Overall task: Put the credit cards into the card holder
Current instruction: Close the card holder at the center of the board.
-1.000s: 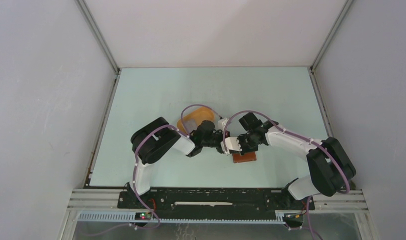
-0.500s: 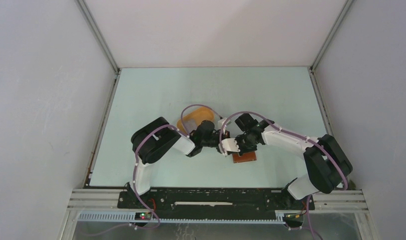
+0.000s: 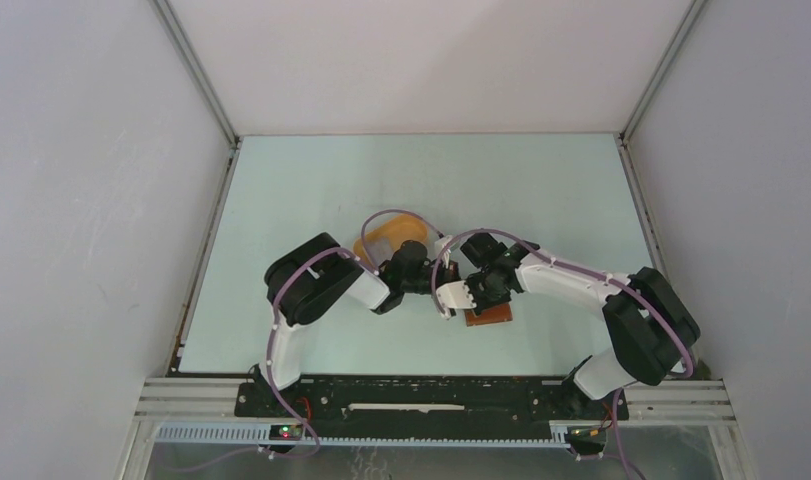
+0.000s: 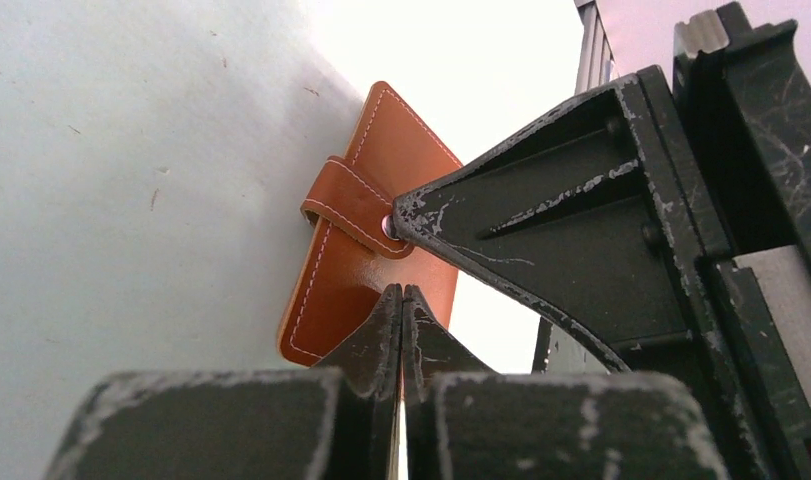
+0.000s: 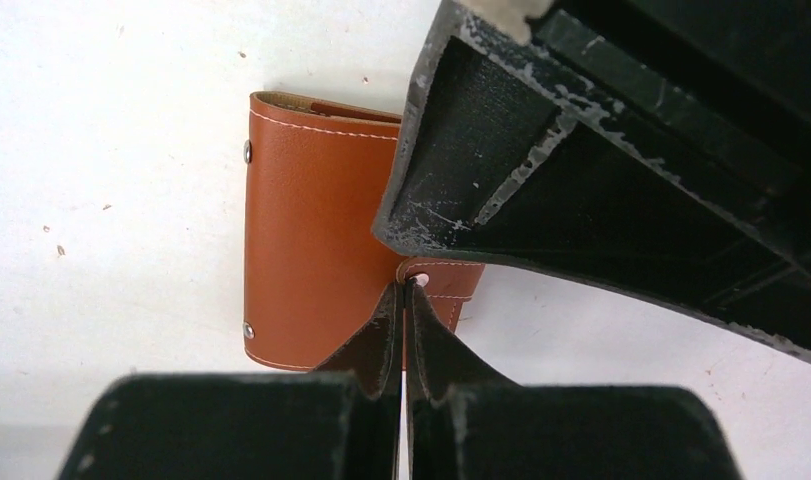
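The card holder (image 3: 491, 316) is a reddish-brown wallet lying closed on the table, its strap (image 4: 346, 200) snapped across it. My left gripper (image 4: 402, 292) is shut with nothing between its fingers, its tips just over the wallet's far edge. My right gripper (image 5: 404, 287) is also shut and empty, its tips touching the strap's snap (image 5: 422, 281). Both grippers meet over the wallet near the table's front middle. In the left wrist view the right gripper's dark finger (image 4: 571, 210) points at the snap. The credit cards are out of view.
An orange-yellow oval tray (image 3: 379, 243) sits just behind the left arm's wrist, partly covered by a purple cable. Grey walls close in the table on the left, right and far sides. The arm bases stand along the near edge.
The right arm has shifted slightly to the left, turning its gripper a little over the wallet. The left arm and the wallet have stayed put.
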Robot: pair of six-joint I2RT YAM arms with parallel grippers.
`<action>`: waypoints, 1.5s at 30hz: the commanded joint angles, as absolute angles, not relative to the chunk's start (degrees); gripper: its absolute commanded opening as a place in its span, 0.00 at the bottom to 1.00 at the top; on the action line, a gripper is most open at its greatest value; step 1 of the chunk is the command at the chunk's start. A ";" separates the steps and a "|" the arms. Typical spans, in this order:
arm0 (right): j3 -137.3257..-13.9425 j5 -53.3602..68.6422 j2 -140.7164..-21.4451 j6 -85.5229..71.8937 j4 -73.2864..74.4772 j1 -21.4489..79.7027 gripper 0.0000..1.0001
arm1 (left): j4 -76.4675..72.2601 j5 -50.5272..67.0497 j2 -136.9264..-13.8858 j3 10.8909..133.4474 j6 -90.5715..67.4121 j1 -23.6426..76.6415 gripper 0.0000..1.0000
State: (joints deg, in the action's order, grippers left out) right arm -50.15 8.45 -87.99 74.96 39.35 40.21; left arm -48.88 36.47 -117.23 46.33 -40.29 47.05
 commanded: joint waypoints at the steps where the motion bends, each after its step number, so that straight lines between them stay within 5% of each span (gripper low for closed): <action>1: -44.08 10.96 -93.51 75.12 40.84 42.30 0.00 | -50.60 36.14 -118.90 46.15 -41.13 46.35 0.00; 24: -42.98 7.98 -93.56 68.80 39.09 47.30 0.02 | -66.59 37.57 -118.78 40.11 -50.56 42.88 0.00; 30: -46.29 12.28 -83.27 64.69 38.75 44.58 0.48 | -65.52 36.25 -114.30 38.39 -49.16 42.87 0.09; 39: -49.32 21.23 -64.07 61.57 45.68 35.12 0.70 | -49.26 25.75 -93.57 31.25 -39.50 43.31 0.21; 45: -53.66 27.25 -51.10 49.31 45.19 22.11 0.92 | -15.47 6.32 -72.44 36.70 -22.32 51.00 0.38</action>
State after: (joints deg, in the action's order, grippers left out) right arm -48.86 20.27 -57.34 59.20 44.91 29.56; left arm -39.38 21.65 -83.96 31.97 -36.67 45.43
